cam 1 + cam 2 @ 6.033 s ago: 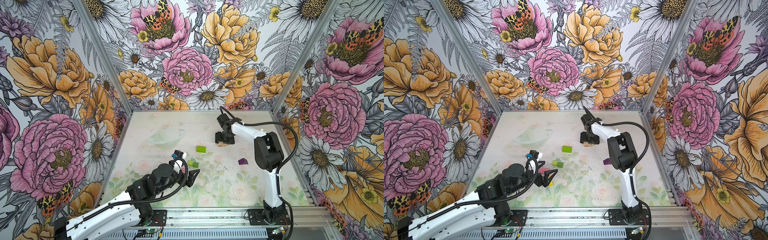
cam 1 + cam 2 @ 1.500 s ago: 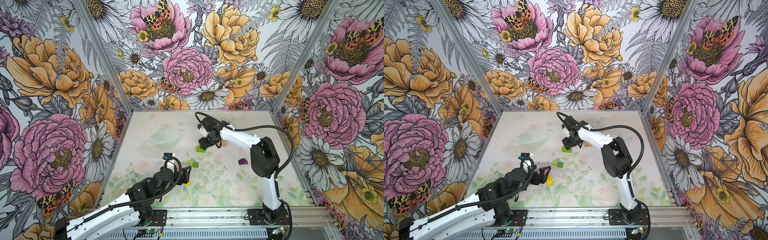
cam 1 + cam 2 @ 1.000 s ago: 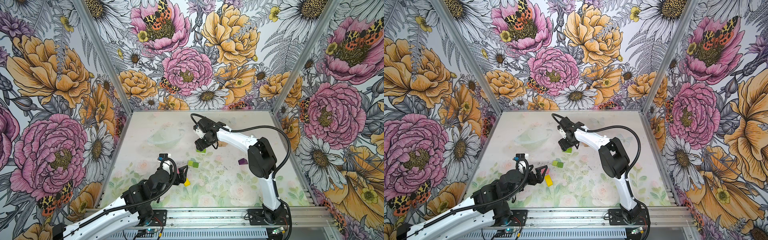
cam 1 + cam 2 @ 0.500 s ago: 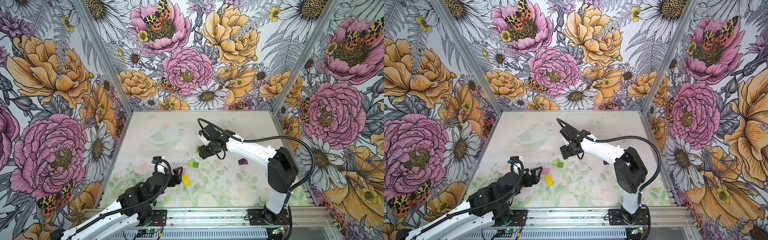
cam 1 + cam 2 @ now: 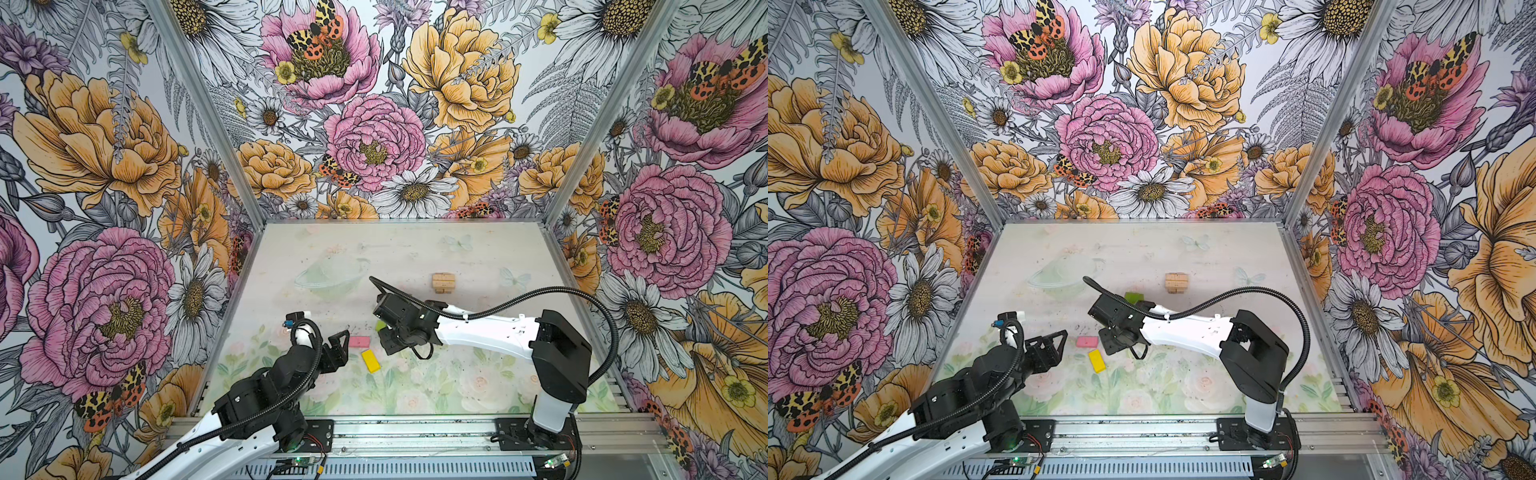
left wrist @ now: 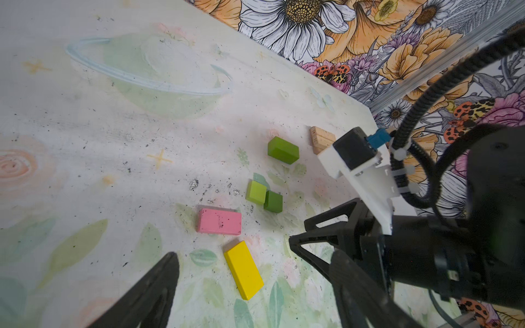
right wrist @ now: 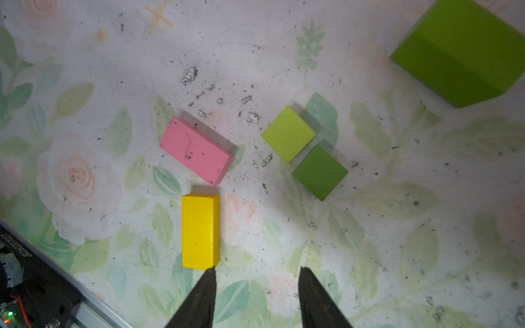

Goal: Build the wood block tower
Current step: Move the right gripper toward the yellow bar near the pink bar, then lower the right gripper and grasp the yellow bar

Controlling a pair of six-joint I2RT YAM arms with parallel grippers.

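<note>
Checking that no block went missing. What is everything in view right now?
tan blocks: one small stack, number unclear, plain wood, far side of table
green brick: one, mid green, between stack and cubes
lime cube: one, lime, mid-table, touching the green cube
green cube: one, darker green, mid-table
pink oblong: one, pink, flat, by the yellow oblong
yellow oblong: one, yellow, flat, nearer the front
table: one, pale floral print
walls: three, bold floral print
left end effector: one, black, open, empty, beside pink oblong
right end effector: one, black, open, empty, near yellow oblong
</note>
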